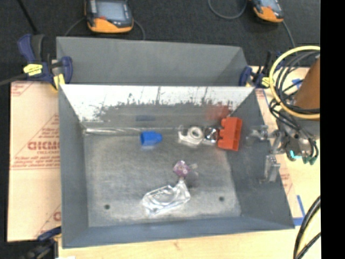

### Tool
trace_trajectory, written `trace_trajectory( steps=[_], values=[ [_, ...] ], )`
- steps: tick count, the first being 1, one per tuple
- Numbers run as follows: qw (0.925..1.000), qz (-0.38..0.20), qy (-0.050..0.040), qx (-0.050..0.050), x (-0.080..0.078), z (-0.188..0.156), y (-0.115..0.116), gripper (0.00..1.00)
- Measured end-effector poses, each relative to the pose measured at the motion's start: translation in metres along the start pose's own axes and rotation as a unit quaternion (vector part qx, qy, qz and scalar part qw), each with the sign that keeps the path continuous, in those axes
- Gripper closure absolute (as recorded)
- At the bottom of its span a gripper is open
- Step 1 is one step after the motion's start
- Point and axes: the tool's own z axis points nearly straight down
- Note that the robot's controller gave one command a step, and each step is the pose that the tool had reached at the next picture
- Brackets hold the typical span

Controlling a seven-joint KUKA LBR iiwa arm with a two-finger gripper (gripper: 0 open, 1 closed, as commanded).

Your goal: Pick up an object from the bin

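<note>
camera view: the grey metal bin (pixel 257 201) holds a few loose things, spread out rather than heaped. along the far side of the floor lie three in a row: a small blue block (pixel 150 138) to the left, a silvery-white rounded piece (pixel 190 135) in the middle, and just right of it, touching or nearly so, a red block (pixel 230 134) that stands close to the right wall. nearer the front lies a small purple thing (pixel 181 169), and just below it a crumpled piece of clear plastic (pixel 166 198).

the arm (pixel 291 142) comes in from the right with its cables, and its jaws hang over the bin's sloping right wall, apart from everything on the floor. the red block is the nearest thing to them. whether the jaws are spread or pressed together i cannot tell.
</note>
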Motion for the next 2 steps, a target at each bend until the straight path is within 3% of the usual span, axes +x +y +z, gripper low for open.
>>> trace_trajectory(
  steps=[1,2],
  values=[
    [0.9758,-0.219,-0.0013,0.0,-0.0606,0.1414,0.052,0.0],
    [0.9757,-0.219,-0.0028,0.001,-0.0613,0.1388,0.0509,1.0]
  ],
)
